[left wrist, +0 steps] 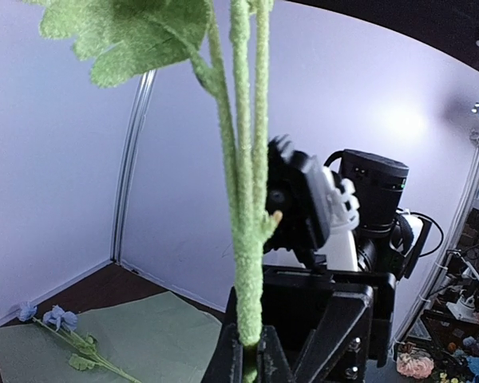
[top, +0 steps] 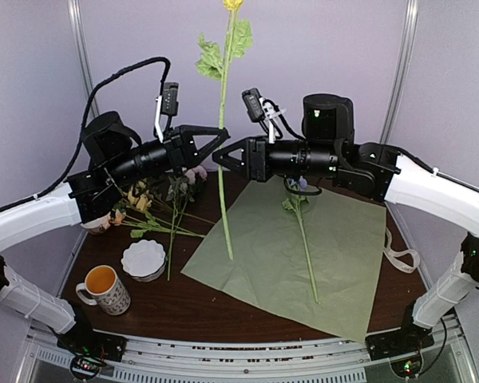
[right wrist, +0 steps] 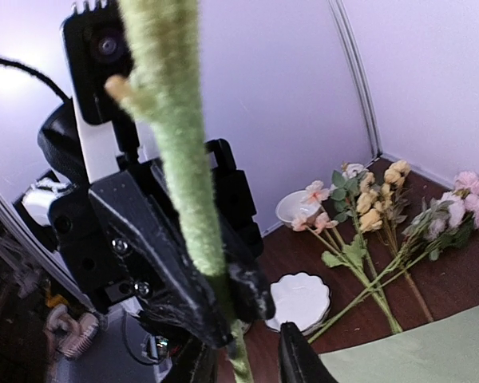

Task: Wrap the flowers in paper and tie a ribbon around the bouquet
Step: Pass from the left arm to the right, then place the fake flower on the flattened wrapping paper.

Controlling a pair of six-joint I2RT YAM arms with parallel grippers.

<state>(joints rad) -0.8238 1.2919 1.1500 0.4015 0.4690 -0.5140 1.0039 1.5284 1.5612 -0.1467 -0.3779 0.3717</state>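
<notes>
**Q:** What does the left gripper (top: 222, 136) hold?

**A:** It is clamped on the stem of a yellow flower (top: 223, 207), which stands upright above the table (top: 223, 307). The bloom reaches the top of the overhead view.

**Q:** And the right gripper (top: 220, 158)?

**A:** It faces the left one, just below it. Its jaws stand partly apart with the stem between them, and they do not pinch it in the wrist view.

**Q:** Where is the paper (top: 343, 255)?

**A:** It is spread flat, green side up, across the table's right half. A blue flower (top: 303, 239) lies on it.

**Q:** The rest?

**A:** The flowers (top: 156, 211) lie heaped at the left rear. A white bowl (top: 144, 259) and a mug (top: 105, 289) sit nearer the front. The ribbon (top: 399, 257) lies at the table's right edge, beside the paper.
</notes>
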